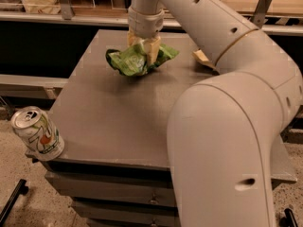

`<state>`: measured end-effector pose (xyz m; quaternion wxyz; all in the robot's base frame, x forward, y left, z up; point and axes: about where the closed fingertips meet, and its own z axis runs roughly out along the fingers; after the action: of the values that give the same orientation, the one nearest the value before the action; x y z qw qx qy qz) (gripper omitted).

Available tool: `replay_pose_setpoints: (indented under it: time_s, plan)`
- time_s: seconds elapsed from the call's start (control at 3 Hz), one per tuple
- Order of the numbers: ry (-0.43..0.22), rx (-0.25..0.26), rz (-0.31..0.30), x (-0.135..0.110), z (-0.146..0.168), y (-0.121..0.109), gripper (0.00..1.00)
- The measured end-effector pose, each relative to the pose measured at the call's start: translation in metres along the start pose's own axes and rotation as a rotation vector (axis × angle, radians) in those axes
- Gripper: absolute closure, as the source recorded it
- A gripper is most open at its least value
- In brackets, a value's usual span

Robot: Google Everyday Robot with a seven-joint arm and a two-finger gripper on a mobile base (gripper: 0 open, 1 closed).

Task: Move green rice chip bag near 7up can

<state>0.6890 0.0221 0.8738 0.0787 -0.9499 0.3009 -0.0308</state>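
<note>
The green rice chip bag (130, 60) is crumpled between the fingers of my gripper (143, 52), which comes down on it from above at the far middle of the grey table (113, 112). The gripper is shut on the bag, which hangs just above the tabletop with a shadow under it. The 7up can (38, 133), silver-white with green lettering and a red dot, stands upright on the table's near left corner, well apart from the bag.
My large white arm (227, 126) fills the right side of the view and hides that part of the table. A tan scrap of another bag (202, 58) shows behind the arm. A dark shelf and railing run behind the table.
</note>
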Motion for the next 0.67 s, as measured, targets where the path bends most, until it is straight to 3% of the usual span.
replay_pose_setpoints:
  time_s: [0.67]
  plan:
    - [0.035,0.089,0.043,-0.029,-0.065,0.011,1.00]
